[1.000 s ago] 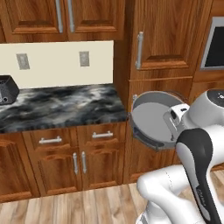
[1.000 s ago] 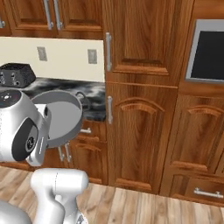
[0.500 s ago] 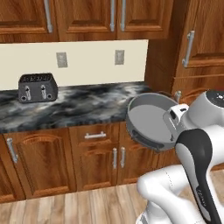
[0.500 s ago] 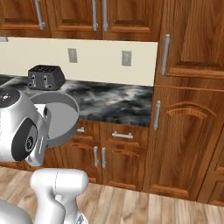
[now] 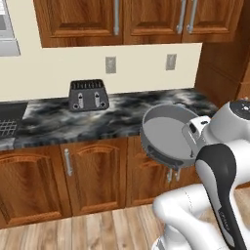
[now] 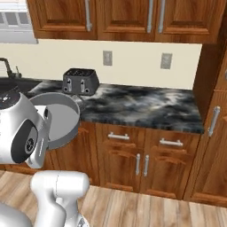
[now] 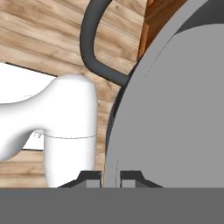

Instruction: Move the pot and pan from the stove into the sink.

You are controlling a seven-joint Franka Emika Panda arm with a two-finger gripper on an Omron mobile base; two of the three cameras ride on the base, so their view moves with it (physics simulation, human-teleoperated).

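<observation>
Hand view, claw: the claw point(image 7: 110, 177) is pinched tight on the rim of the pot point(image 7: 175, 109), one fingertip either side of the thin grey wall.
Pot handle: the dark loop handle point(image 7: 94, 43) arcs up beside the rim, wooden floor behind it.
Pot in the air: the left base view has the pot point(image 5: 168, 134) tipped on its side, pale inside facing the camera, hanging off the desk's front edge.
Desk: black-grey marble desk point(image 5: 122, 117) with a toaster point(image 5: 88, 94) on it, well apart from the pot.
Sink: a dark faucet point(image 6: 5, 66) peeks in at the far left of the right base view, so the basin looks to be that way.
Doing it well: a rim pinch on a tilted pot could slip, so I'd carry it smoothly, lift it clear of the desk edge and toaster, and level it over the basin before letting go.
</observation>
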